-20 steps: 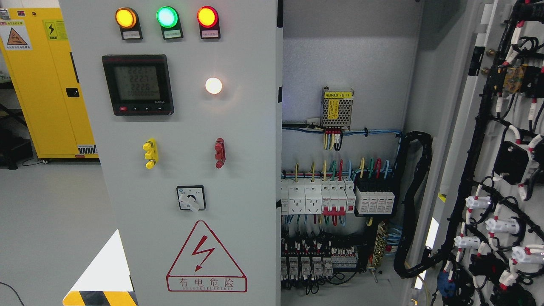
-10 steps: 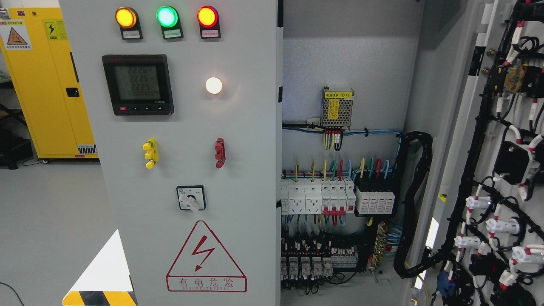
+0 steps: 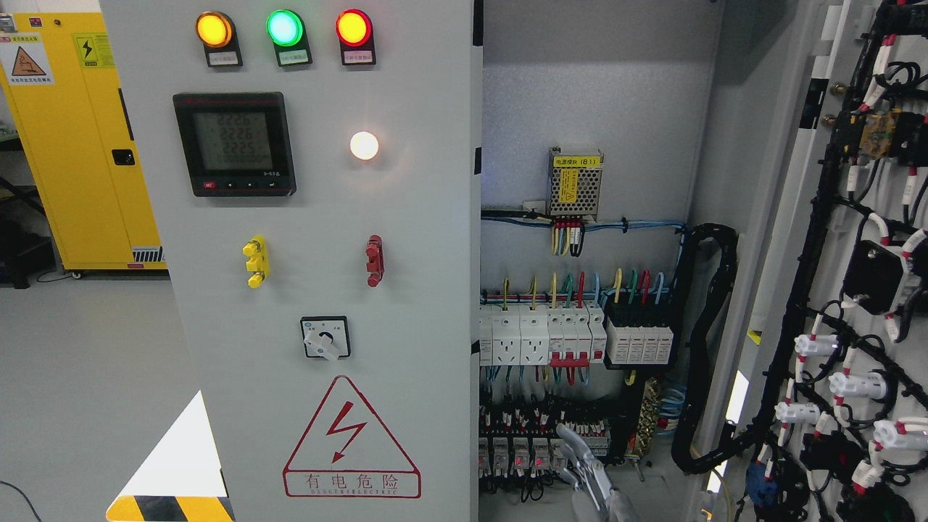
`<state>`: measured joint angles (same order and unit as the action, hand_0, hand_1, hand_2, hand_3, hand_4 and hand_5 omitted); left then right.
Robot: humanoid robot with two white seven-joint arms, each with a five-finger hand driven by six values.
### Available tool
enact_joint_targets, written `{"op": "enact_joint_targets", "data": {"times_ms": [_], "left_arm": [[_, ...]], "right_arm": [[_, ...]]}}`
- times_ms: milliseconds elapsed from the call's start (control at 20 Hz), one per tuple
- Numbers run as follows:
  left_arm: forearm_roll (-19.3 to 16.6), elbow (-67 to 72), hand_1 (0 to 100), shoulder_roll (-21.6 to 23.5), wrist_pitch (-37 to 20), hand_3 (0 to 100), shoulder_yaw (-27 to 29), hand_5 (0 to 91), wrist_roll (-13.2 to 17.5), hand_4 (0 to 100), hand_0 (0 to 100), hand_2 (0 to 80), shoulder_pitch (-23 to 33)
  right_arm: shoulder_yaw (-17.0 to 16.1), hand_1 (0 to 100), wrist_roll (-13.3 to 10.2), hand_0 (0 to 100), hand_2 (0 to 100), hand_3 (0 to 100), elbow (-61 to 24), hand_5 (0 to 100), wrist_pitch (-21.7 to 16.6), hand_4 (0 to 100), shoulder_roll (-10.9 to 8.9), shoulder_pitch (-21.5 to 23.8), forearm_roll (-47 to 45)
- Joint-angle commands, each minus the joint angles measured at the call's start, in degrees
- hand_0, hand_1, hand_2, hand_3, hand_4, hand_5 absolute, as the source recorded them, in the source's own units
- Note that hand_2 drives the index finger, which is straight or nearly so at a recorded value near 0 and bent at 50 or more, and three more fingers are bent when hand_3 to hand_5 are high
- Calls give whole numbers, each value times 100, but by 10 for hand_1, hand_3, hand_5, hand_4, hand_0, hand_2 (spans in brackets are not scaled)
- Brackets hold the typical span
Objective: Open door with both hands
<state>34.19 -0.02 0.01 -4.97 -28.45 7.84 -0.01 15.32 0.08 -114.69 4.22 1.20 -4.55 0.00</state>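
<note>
Left door (image 3: 406,217): grey panel filling the middle of the view, shut, with its right edge against the open cabinet.
Right door (image 3: 779,239): swung wide open at the far right, its inner face with black wiring harnesses turned toward the camera.
Right hand (image 3: 589,475): rises from the bottom edge just right of the left door's edge, low in the open compartment.
Fingers (image 3: 573,442): metallic, stretched upward and slightly apart, relaxed, grasping nothing.
Contact: the fingertips overlap the terminal row (image 3: 529,449) at the cabinet's bottom; whether they touch it cannot be told. The hand is clear of both doors.
Left door fittings: amber lamp (image 3: 214,29), green lamp (image 3: 284,27) and red lamp (image 3: 353,27) lit along the top; meter (image 3: 234,143) below them; white lamp (image 3: 364,146) lit beside it; yellow handle (image 3: 256,261) and red handle (image 3: 374,260) at mid height; rotary switch (image 3: 325,338) and a red warning triangle (image 3: 351,442) lower down.
Cabinet interior: power supply (image 3: 575,183) on the back wall, a row of breakers (image 3: 540,335) beneath it, a black cable conduit (image 3: 707,348) looping at the right.
Surroundings: yellow cabinet (image 3: 80,145) behind at the left, on the grey floor (image 3: 87,377).
</note>
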Motion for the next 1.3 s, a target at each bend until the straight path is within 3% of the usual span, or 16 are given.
{"op": "enact_joint_targets", "data": {"times_ms": [0, 150, 300, 701, 1152, 1202, 1252], "left_arm": [[0, 133, 0, -45, -4, 0, -2, 0, -2, 0, 0, 0, 19], [0, 133, 0, -45, -4, 0, 6, 0, -2, 0, 0, 0, -17], [0, 133, 0, -45, -4, 0, -2, 0, -2, 0, 0, 0, -26], [0, 133, 0, -63, -4, 0, 6, 0, -2, 0, 0, 0, -26], [0, 133, 0, -63, -4, 0, 6, 0, -2, 0, 0, 0, -26], [0, 133, 0, -63, -4, 0, 6, 0, -2, 0, 0, 0, -26], [0, 133, 0, -63, -4, 0, 6, 0, -2, 0, 0, 0, -26]], "right_arm": [[-170, 83, 1, 215, 0, 0, 490, 0, 299, 0, 680, -1038, -193], [-345, 83, 1, 215, 0, 0, 938, 0, 378, 0, 680, -1468, -351], [-478, 83, 18, 215, 0, 0, 1211, 0, 729, 0, 680, -1732, -439], [-451, 84, 44, 214, 0, 0, 2300, 0, 668, 0, 680, -2611, -448], [-442, 84, 88, 214, 0, 0, 2907, 0, 677, 0, 609, -3015, -1283], [-451, 84, 245, 214, 0, 0, 3013, 0, 668, 0, 609, -3086, -1283], [-460, 83, 569, 214, 0, 0, 3127, 0, 668, 0, 609, -3130, -1283]]}}
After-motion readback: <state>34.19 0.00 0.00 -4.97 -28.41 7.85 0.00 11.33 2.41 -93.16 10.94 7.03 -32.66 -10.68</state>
